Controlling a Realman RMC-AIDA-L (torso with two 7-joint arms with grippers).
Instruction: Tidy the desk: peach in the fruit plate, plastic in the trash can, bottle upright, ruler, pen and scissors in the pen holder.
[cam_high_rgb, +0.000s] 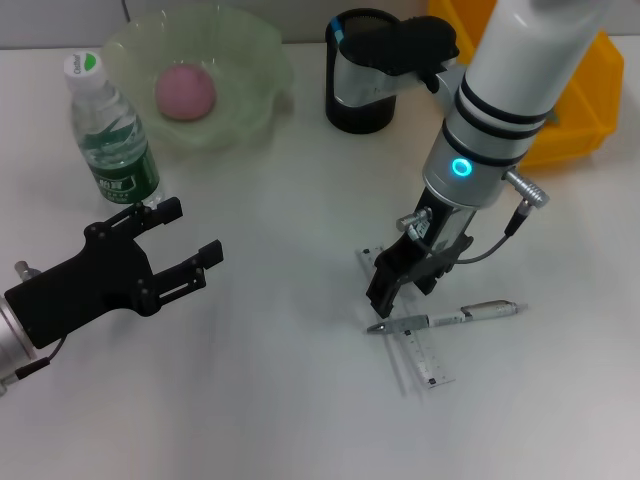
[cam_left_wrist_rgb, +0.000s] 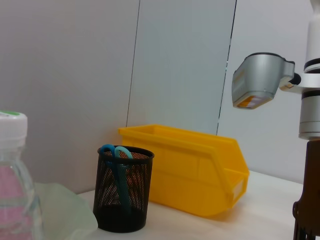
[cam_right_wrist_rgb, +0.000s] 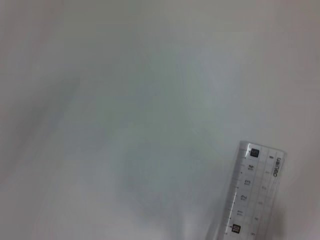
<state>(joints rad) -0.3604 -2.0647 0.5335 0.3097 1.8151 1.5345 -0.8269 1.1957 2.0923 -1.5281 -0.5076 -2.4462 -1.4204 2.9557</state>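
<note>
Reaching down at about 5 o'clock on the bench, the right end effector is held spread over the ruler and the pen lying across it, likely for picking one, while the left end effector is parked spread at 8 o'clock.

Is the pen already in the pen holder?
No, the pen lies on the desk across the ruler, by the right gripper.
</note>
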